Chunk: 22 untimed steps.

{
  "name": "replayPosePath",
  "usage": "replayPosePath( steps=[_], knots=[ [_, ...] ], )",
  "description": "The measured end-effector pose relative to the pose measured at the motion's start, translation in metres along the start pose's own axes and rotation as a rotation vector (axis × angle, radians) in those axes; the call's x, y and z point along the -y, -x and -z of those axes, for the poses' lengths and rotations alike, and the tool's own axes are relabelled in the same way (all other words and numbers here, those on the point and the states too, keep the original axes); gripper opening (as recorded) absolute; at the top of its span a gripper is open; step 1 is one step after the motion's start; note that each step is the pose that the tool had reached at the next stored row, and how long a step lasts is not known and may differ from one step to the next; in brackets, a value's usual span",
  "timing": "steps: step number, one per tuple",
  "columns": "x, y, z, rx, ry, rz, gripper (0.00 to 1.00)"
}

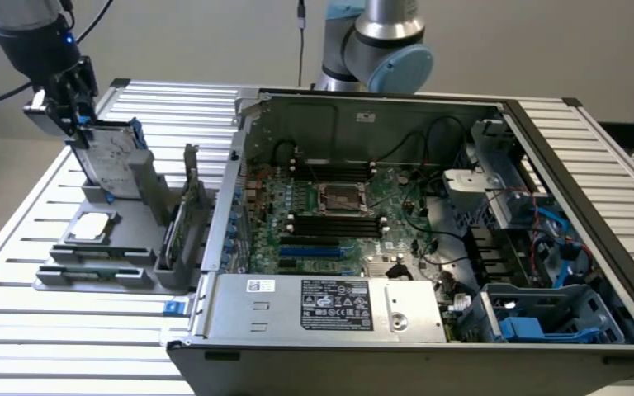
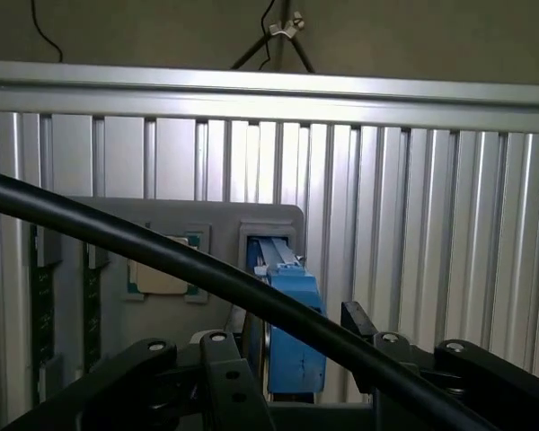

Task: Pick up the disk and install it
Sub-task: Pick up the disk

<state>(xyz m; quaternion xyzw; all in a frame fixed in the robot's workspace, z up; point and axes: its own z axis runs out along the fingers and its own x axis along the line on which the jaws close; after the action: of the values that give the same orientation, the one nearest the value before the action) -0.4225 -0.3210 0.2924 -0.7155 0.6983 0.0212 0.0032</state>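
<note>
Gripper (image 1: 77,122) upper left of exterior view, jaws spread wide either side of disk (image 1: 113,157) top edge, nothing grasped. Disk upright in grey holder (image 1: 130,235) slot, edge exposed for pinching. Open computer case (image 1: 405,206) centre-right.

table (image 1: 53,330): slatted aluminium | computer case (image 1: 405,107): open, lying on table | motherboard (image 1: 295,219): inside case, CPU socket (image 1: 342,198) mid-board | power supply (image 1: 328,305): labelled, at case's near edge | grey holder (image 1: 130,256): on table beside case | silver chip (image 1: 92,224): flat on holder | circuit card (image 1: 191,206): upright in holder
</note>
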Motion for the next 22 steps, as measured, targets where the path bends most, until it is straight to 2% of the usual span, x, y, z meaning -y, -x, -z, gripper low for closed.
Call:
replayPosePath(
  steps=[7,22],
  knots=[
    [0.0002,-0.0003,-0.0068,0.0,0.0005,0.001,0.53],
    [-0.0002,-0.0001,-0.0103,0.0001,0.0045,0.0,0.53]
  ],
)
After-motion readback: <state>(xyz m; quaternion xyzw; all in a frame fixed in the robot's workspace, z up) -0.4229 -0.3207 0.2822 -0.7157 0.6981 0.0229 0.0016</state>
